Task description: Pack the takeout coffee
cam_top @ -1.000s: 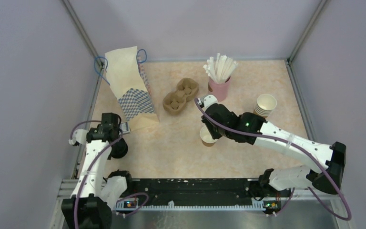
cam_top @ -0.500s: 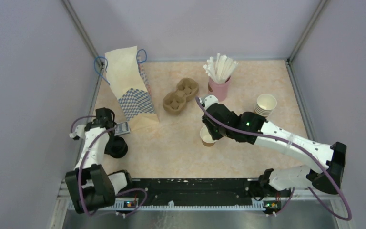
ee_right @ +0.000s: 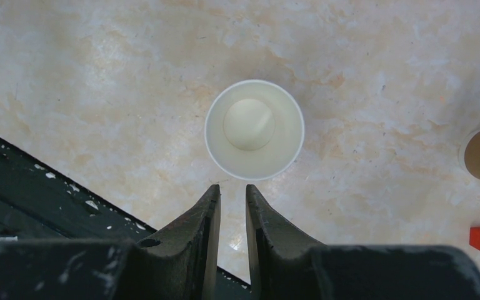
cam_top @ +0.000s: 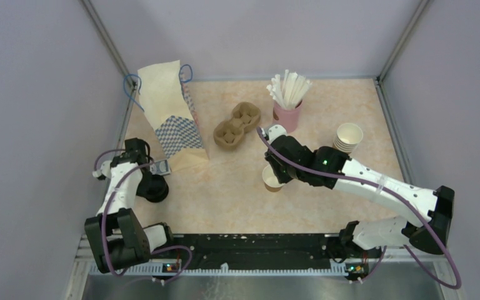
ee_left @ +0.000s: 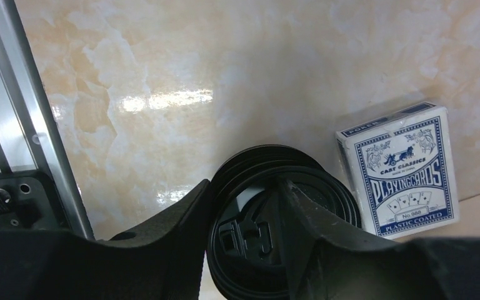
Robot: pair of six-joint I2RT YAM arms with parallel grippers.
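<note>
1. While the left claw [ee_left: 244,187] hangs low over the table [cam_top: 237,200], its two fingers sit on each side of the edge of the black lid [ee_left: 325,187]. One finger is outside the lid and one is over its middle.
2. You cannot tell if the fingers squeeze the lid or only stand by it.
3. The lid lies flat near the left side of the table, just beside a blue and white box of playing cards [ee_left: 403,169].
4. The brown paper cup [ee_right: 254,130] stands upright near the middle of the table, well apart from the lid. It is open on top and white inside.
5. The right claw [ee_right: 231,187] hangs just above the cup. Its fingers are close together with a thin gap, and they hold nothing.
6. At the back are a paper bag [cam_top: 169,115], a brown cup tray [cam_top: 237,125], a pink cup of straws [cam_top: 286,115] and a stack of cups [cam_top: 349,137].
</note>
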